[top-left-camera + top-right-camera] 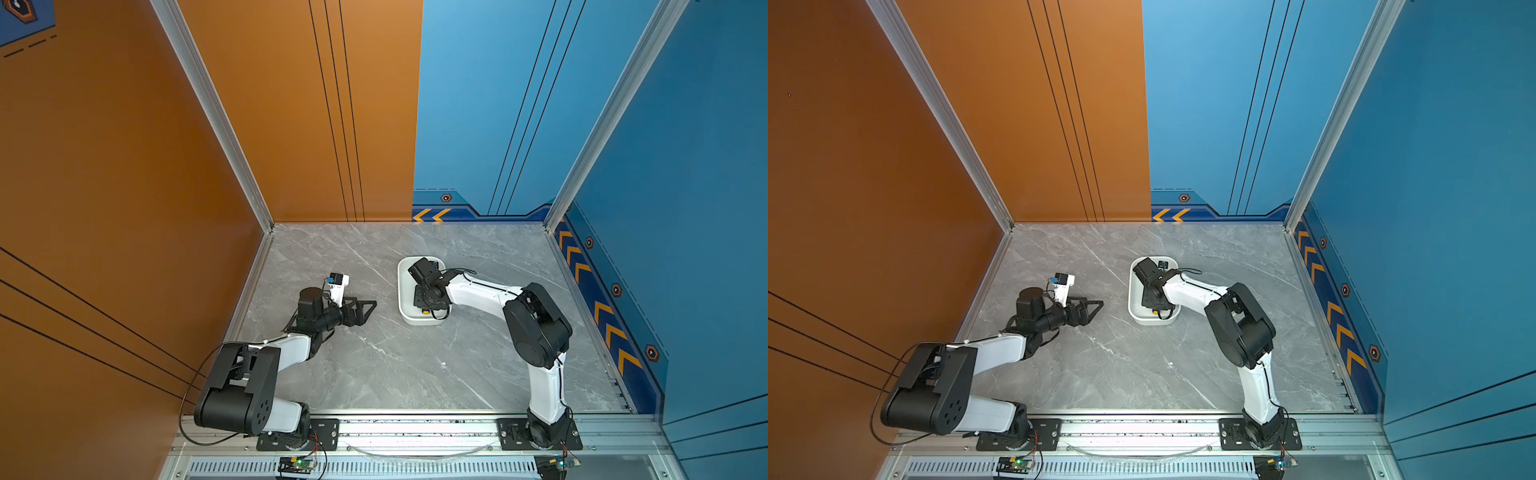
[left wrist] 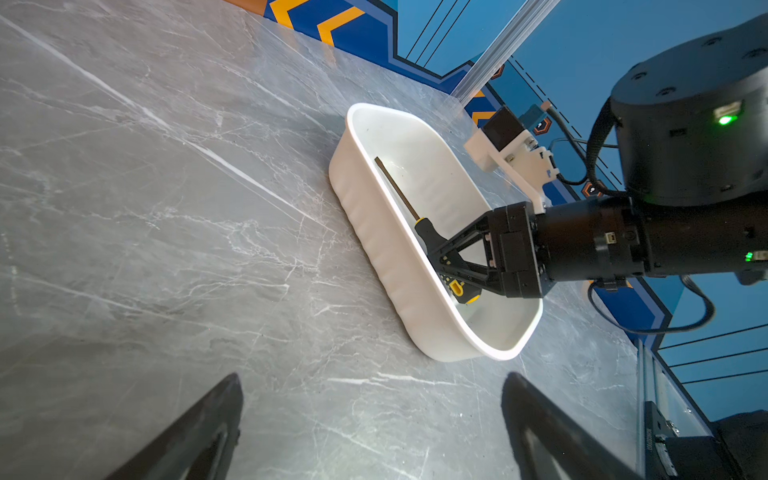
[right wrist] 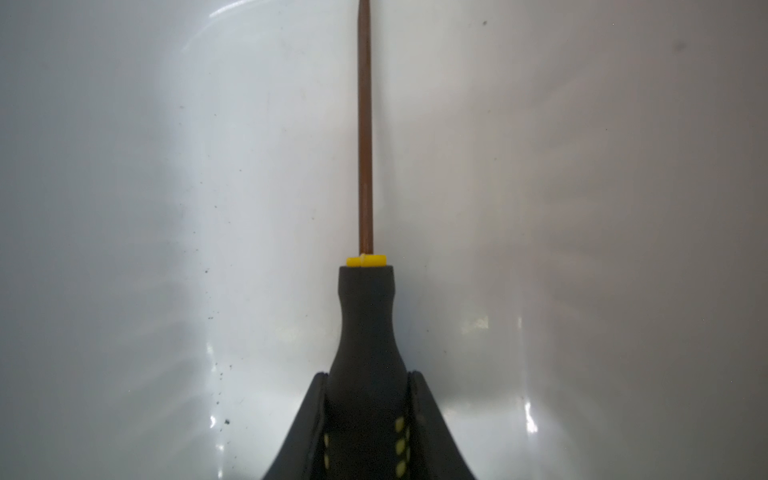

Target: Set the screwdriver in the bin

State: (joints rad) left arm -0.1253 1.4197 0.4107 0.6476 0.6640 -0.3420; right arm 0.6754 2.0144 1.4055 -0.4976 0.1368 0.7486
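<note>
- You have two arms, two grippers, one screwdriver and one bin on one table.
- In both top views, the bin sits just toward 12 o'clock from the table's middle, with its long side running 12 to 6.
- The bin is a glossy white oblong with rounded corners. Its outer wall is faintly ribbed, and its smooth floor carries a few dark specks.
- The screwdriver has a thin, straight brownish shaft and a matte black waisted handle. There is a yellow collar at the shaft, a yellow end cap and yellow dots on the grip.
- Your right gripper is clenched on the handle, one black triangular open-frame finger on each side.
- The screwdriver lies along the bin's length, between its walls, with the cap at the 6 o'clock end. You cannot tell whether it touches the floor.
- Your left gripper is at 9 o'clock from the bin, well apart from it. Its fingers are spread and grasp nothing.
- The table is flat grey stone-look with white veins.
</note>
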